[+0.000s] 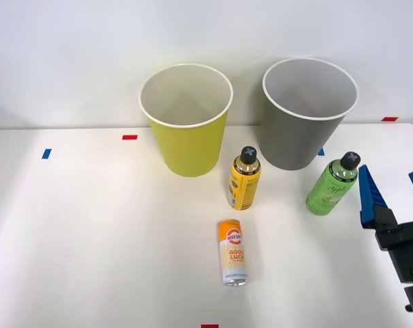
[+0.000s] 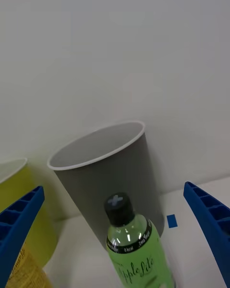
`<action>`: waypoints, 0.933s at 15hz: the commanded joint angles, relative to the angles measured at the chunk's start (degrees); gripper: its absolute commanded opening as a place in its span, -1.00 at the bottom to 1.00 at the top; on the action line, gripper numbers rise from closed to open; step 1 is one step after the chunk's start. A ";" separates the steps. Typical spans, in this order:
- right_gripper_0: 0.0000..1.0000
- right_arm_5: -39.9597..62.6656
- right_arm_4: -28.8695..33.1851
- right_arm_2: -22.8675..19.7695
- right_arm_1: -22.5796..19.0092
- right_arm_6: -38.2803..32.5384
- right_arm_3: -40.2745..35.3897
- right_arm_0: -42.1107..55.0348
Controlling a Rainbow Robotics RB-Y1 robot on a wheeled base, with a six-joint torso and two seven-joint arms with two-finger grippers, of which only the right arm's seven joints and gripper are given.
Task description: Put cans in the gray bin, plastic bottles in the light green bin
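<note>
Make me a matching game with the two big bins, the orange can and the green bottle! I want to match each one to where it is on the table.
Things:
1. light green bin
2. gray bin
3. orange can
4. green bottle

Places:
A. nearest the robot, in front of the yellow bottle
B. at the back, on the robot's right
C. just ahead of the open right gripper
D. at the back, on the robot's left

Pairs: 1-D, 2-B, 3-A, 4-C
</note>
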 commanded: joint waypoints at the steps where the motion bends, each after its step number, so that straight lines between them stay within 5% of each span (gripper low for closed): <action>1: 1.00 0.15 1.55 1.11 1.80 0.77 1.97 2.55; 7: 1.00 -7.50 4.45 1.11 7.69 3.06 16.04 -0.26; 14: 1.00 -11.63 8.05 -3.20 6.02 5.43 23.42 -1.41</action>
